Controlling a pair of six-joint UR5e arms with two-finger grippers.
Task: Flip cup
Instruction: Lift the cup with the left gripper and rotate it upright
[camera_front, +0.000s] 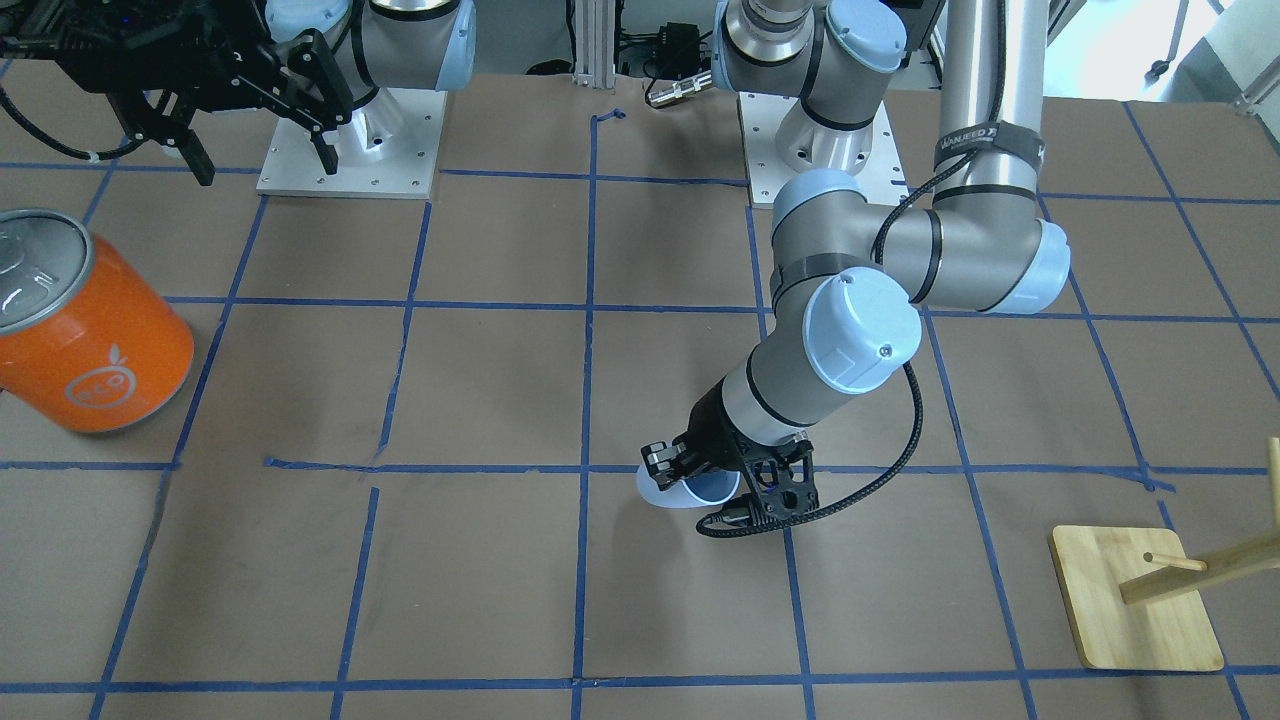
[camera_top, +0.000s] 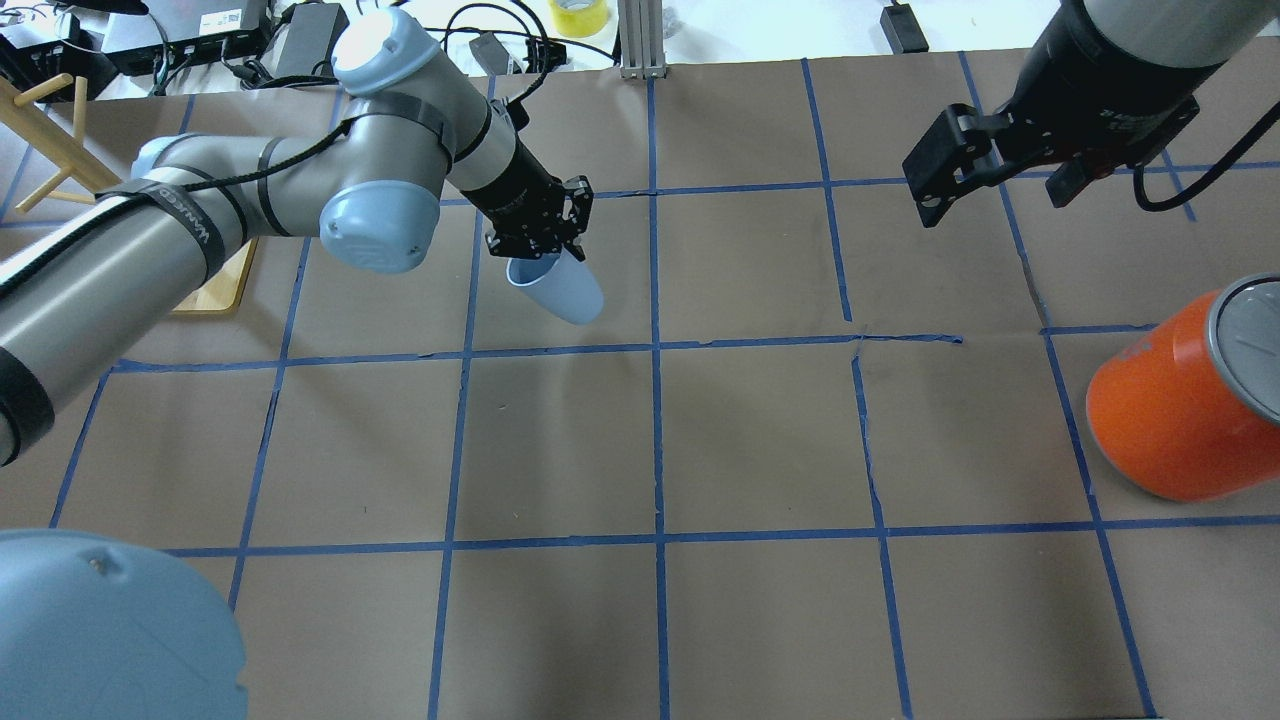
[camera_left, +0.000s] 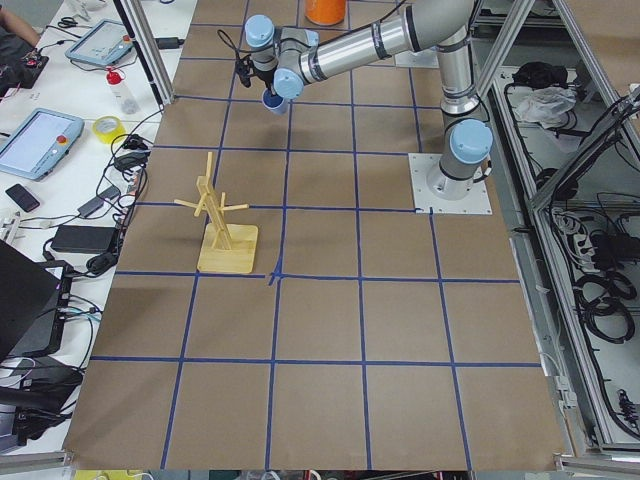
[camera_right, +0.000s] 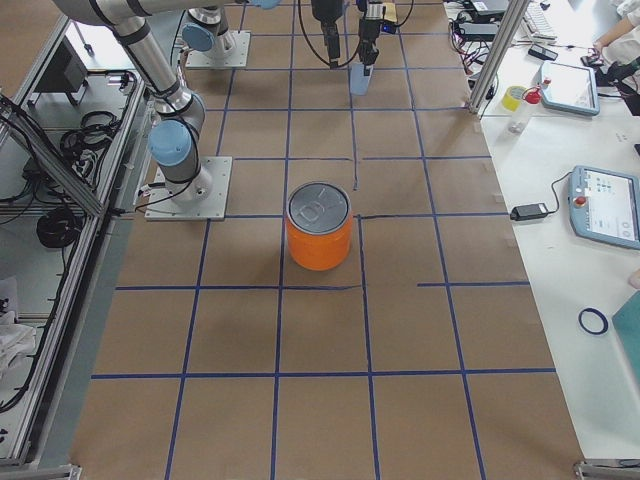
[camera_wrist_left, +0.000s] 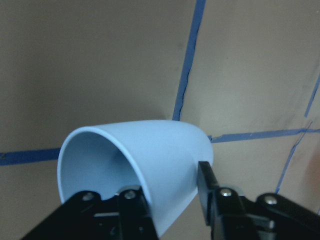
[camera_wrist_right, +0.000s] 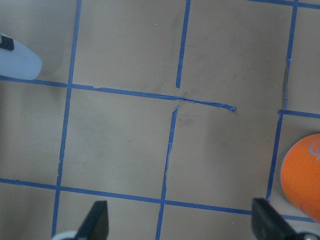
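Left gripper (camera_wrist_left: 167, 192) is pinching the cup (camera_wrist_left: 150, 150) wall at the rim, one finger inside and one outside, probably so a wrist roll flips it. Cup's tilting sideways, well apart from the orange can (camera_top: 1165, 420). Right gripper (camera_wrist_right: 180, 222) is hovering nearer the can, wide open and empty.

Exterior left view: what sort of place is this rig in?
Likely a robotics lab test cell: a paper-covered table gridded with blue tape, with teach pendants beside it.
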